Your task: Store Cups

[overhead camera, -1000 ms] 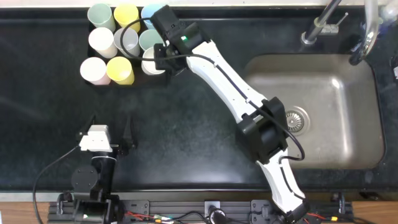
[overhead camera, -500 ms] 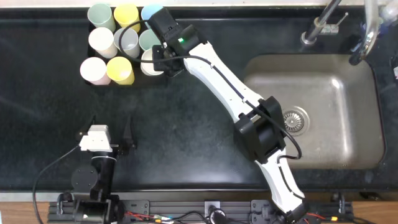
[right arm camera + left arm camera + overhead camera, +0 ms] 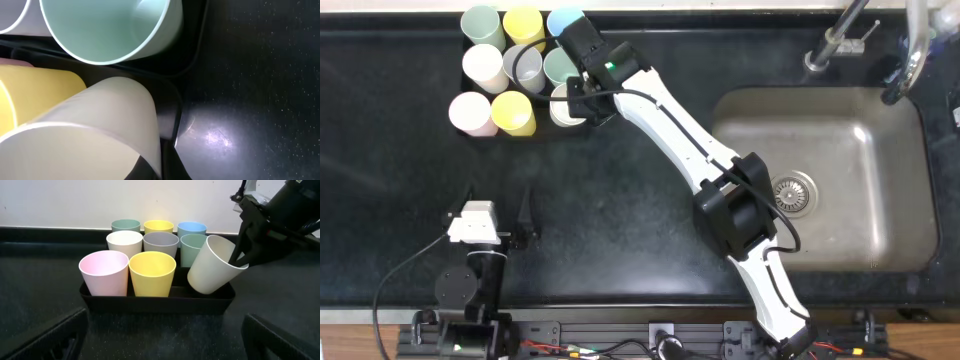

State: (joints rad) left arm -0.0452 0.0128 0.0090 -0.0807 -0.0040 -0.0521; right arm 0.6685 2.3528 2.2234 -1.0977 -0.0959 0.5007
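Observation:
A black tray (image 3: 542, 125) (image 3: 150, 302) at the counter's back left holds several upright cups in pink, yellow, white, grey, mint and blue. My right gripper (image 3: 577, 98) (image 3: 240, 252) is shut on the rim of a cream cup (image 3: 561, 104) (image 3: 212, 266) (image 3: 90, 135). That cup leans outward, its base down in the tray's front right corner, beside a yellow cup (image 3: 152, 272) (image 3: 30, 95) and in front of a mint cup (image 3: 192, 247) (image 3: 105, 30). My left gripper (image 3: 498, 203) (image 3: 160, 345) stands open over bare counter, well in front of the tray.
A steel sink (image 3: 840, 180) with a tap (image 3: 835, 40) takes up the right side. Dark counter (image 3: 620, 230) lies between the tray and the arm bases. A wall runs right behind the tray (image 3: 60, 205).
My right gripper has lowered a little with the cream cup. The left arm has kept still.

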